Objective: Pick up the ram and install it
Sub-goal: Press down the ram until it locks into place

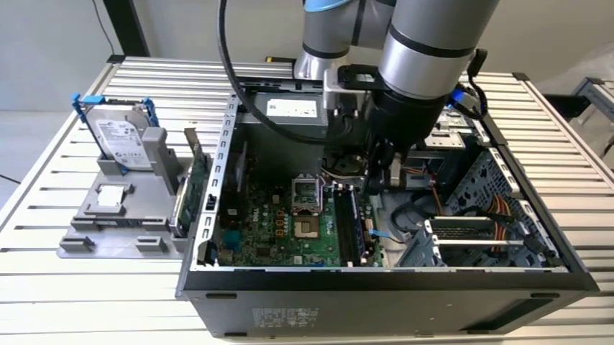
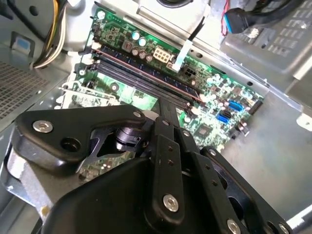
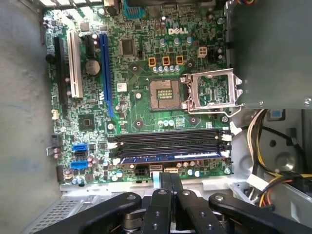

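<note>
The ram (image 3: 170, 157) is a thin dark bluish stick lying along the motherboard's outermost black memory slot, level with the empty slots (image 3: 168, 141) beside it. The second wrist view shows the ram (image 2: 146, 73) as a long strip with a reddish edge. In the exterior view the ram (image 1: 354, 223) runs along the slots right of the CPU socket. My gripper (image 3: 166, 179) hangs inside the open computer case, just above and beside the ram's middle. Its two fingers (image 2: 165, 109) are pressed together with nothing between them. In the exterior view the arm hides most of the gripper (image 1: 381, 175).
On a grey stand at the exterior view's left are a silver hard drive (image 1: 120, 140) in a blue frame and a large green expansion card (image 1: 197, 190). The open CPU socket (image 3: 165, 92), a metal drive cage (image 3: 268, 48) and loose cables (image 3: 273, 185) surround the slots inside the case walls (image 1: 384, 295).
</note>
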Controlling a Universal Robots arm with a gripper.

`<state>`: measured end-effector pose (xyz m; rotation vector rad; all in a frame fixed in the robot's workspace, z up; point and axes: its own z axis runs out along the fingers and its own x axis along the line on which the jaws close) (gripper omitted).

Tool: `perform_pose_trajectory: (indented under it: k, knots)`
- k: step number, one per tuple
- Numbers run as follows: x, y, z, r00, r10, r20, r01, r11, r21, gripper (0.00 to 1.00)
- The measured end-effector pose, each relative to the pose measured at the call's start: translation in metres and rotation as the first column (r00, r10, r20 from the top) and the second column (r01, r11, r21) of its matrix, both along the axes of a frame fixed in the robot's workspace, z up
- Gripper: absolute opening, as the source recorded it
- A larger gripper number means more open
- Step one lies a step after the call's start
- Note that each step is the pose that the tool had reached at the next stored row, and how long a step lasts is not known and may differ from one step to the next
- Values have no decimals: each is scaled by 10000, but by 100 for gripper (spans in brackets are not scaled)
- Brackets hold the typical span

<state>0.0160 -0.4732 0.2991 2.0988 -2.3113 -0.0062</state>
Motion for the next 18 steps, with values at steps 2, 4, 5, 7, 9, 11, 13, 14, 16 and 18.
perform_pose_trajectory:
  k: [2,4,5,7,9,11,13,14,16,18]
  knots:
    - [0,0,60,10000,0,-12,0,10000,2,0]
    - [0,0,117,10000,0,-24,0,10000,0,0]
    - [0,0,145,10000,0,-35,0,10000,0,0]
    - [0,1,199,10000,0,-60,0,10000,1,0]
    - [0,1,240,10000,-1,-71,1,10000,1,0]
    - [0,0,258,10000,0,-75,0,10000,0,0]
    - [0,1,259,10000,0,-74,0,10000,4,0]
    - [0,1,260,10000,0,-74,0,10000,4,0]
    - [0,1,267,10000,0,-75,0,10000,2,0]
    - [0,1,269,10000,0,-75,0,10000,1,0]
